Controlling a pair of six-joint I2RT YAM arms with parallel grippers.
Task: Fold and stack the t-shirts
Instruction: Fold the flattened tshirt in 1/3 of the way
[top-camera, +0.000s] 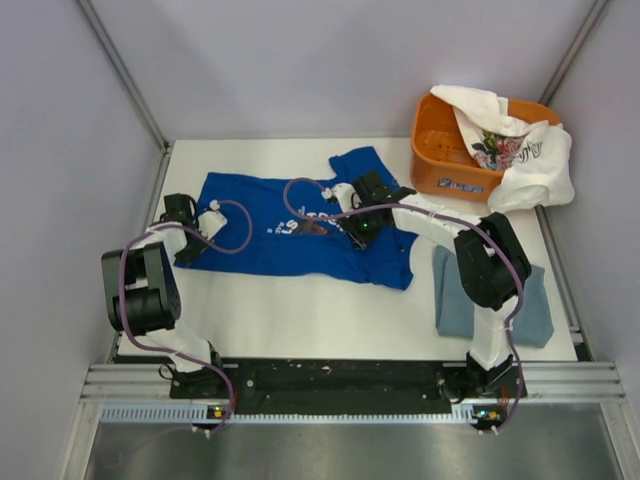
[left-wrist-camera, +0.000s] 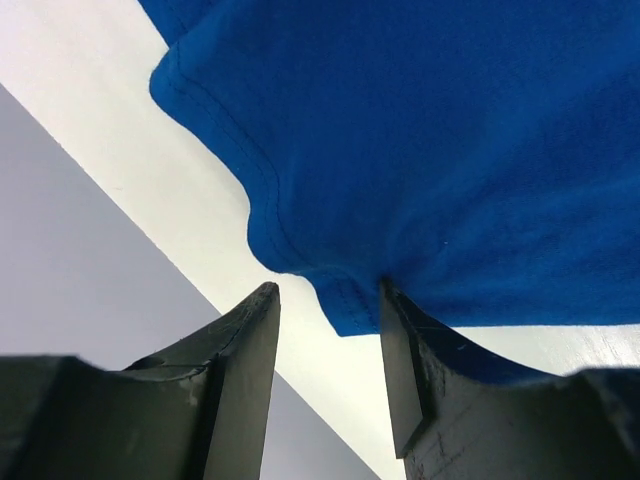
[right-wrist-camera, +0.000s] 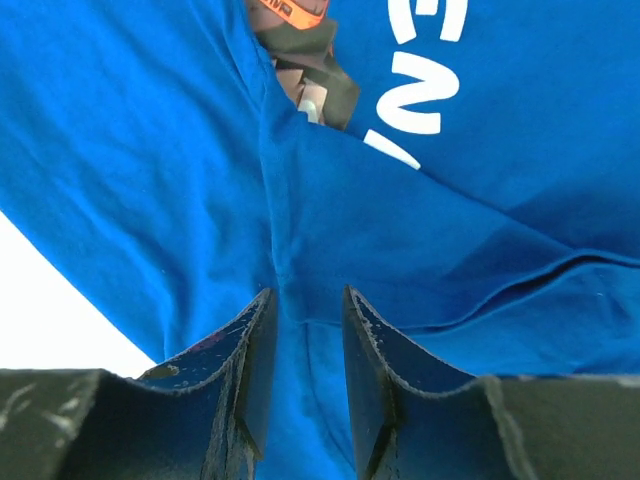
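Blue t-shirt spread flat — left gripper and right gripper both apart over it.

Soft matt royal-blue cloth tee, glossy orange plastic basket, smooth matt white table

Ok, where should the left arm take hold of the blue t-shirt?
I'd pinch the stitched edge of the blue t-shirt at its left end, sliding in low from the left along the table. The shirt lies flat, so its edges offer a pinch, and the left tool faces this one, open.
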